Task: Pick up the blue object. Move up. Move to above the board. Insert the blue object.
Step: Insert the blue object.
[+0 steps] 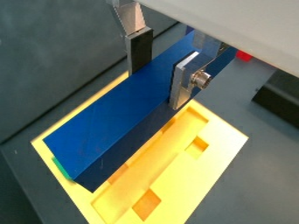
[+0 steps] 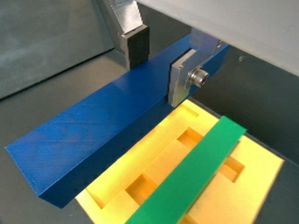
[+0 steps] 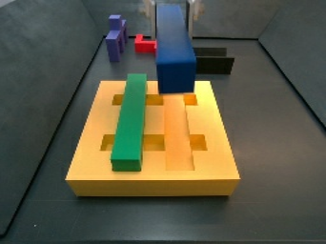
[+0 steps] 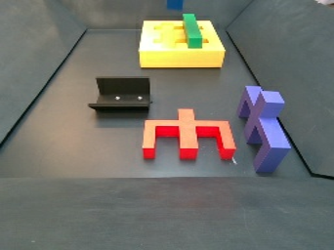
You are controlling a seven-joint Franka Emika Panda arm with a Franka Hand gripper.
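Your pincer (image 1: 162,63) is clamped on the blue object (image 1: 128,114), its silver fingers (image 1: 186,80) pressing both long faces; both wrist views show this grip. The blue object (image 3: 174,50) hangs in the air above the far end of the yellow board (image 3: 211,145), clear of its grooves as far as you can tell. A green bar (image 3: 130,121) lies in one groove of the board. On the bench (image 4: 78,107) beyond sit the dark fixture (image 4: 120,95), a red piece (image 4: 189,135) and a purple block (image 4: 265,128).
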